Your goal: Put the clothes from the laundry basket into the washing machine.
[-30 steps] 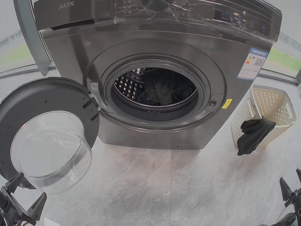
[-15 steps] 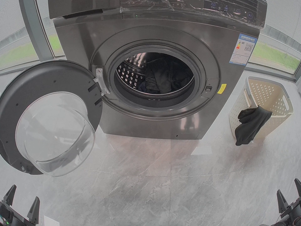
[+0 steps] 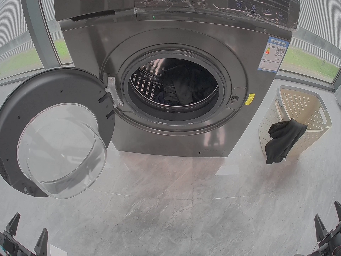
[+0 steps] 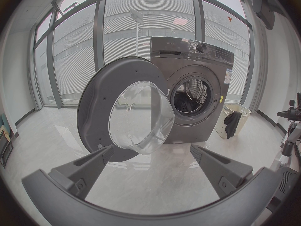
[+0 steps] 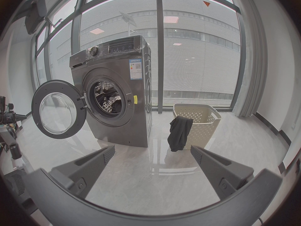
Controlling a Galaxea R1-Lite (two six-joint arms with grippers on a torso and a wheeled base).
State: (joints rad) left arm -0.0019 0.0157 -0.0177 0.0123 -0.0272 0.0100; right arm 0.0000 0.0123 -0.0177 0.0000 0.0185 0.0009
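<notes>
Black garment [image 3: 284,141] hangs over the front rim of the laundry basket [image 3: 321,105], long axis vertical, just right of the washing machine [image 3: 177,29]. It lies ahead of your right end effector [image 3: 327,219], the nearer one. That and your left end effector [image 3: 30,228] are spread wide, empty. A sticker [image 3: 272,54] sits on the machine front, print not logged.

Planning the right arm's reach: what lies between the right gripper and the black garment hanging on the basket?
Bare floor. The right wrist view shows nothing standing between the right gripper and the garment draped over the basket rim.
</notes>
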